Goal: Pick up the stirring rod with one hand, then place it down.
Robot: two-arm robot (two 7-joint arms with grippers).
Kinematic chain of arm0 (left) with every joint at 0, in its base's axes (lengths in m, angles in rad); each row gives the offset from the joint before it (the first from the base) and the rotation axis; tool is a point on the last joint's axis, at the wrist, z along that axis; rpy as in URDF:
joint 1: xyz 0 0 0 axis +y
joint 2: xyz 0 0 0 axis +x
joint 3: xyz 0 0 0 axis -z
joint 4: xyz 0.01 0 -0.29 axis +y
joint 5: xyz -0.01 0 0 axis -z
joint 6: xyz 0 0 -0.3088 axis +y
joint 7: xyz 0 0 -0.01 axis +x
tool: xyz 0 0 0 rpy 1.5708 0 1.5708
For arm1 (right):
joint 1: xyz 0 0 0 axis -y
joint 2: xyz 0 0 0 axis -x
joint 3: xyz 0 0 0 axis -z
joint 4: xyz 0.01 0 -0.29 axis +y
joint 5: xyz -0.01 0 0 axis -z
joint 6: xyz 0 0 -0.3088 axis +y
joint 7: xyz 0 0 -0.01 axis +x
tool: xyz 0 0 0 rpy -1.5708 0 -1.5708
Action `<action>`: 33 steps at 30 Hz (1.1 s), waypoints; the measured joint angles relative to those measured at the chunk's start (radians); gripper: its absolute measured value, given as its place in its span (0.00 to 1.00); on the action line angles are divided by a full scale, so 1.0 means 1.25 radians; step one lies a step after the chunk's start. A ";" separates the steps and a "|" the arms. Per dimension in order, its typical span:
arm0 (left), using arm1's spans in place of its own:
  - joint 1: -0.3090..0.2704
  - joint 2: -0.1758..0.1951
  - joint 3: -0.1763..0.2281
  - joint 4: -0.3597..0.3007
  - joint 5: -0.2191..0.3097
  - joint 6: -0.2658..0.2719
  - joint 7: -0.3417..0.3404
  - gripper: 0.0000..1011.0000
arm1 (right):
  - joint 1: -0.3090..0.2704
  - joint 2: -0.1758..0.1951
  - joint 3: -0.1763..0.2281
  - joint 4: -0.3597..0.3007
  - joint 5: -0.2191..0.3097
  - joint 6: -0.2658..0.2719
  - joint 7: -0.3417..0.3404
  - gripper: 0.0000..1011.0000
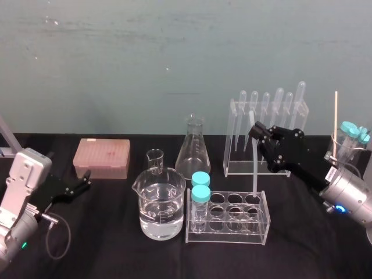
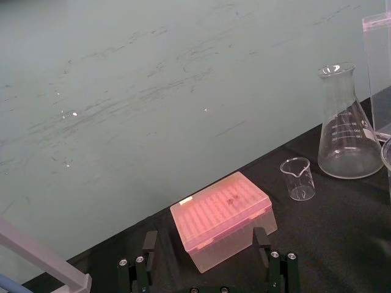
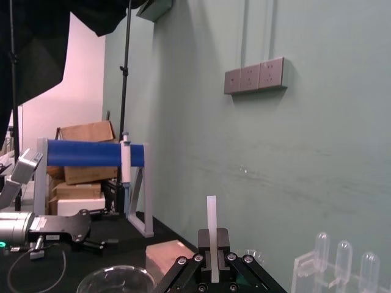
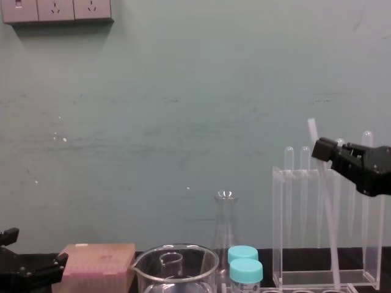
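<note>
Nearly upright stirring rod [image 4: 330,226], right gripper [image 4: 322,150] clamped

A scuffed pale green wall [image 1: 174,58] rises behind the far edge of the black-covered bench [image 1: 116,250], with a row of grey sockets [image 4: 56,10] high up, and beyond the bench's left end stand stacked cardboard boxes [image 3: 85,133], a thin black stand [image 3: 124,79] and a hanging black drape [image 3: 36,36].

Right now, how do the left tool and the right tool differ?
The left tool is open and empty; the right tool is shut on the stirring rod. The left tool sits low by the pink box; the right tool is up high before the pipette rack. Both are black.
</note>
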 joint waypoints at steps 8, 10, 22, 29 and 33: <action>0.000 0.000 0.000 0.000 0.000 0.000 0.000 0.99 | 0.018 -0.008 -0.017 0.044 -0.006 -0.001 0.020 0.06; 0.000 0.000 0.000 0.000 0.000 0.000 0.000 0.99 | 0.026 -0.012 -0.022 0.061 -0.006 -0.001 0.030 0.06; 0.000 0.000 0.000 0.000 0.000 0.000 0.000 0.99 | 0.067 -0.030 -0.051 0.138 -0.014 0.005 0.063 0.06; 0.000 0.000 0.000 0.000 0.000 0.000 0.000 0.99 | 0.082 -0.034 -0.062 0.166 -0.026 0.013 0.066 0.06; 0.000 0.000 0.000 0.000 0.000 0.000 0.000 0.99 | 0.089 -0.036 -0.067 0.175 -0.033 0.023 0.061 0.06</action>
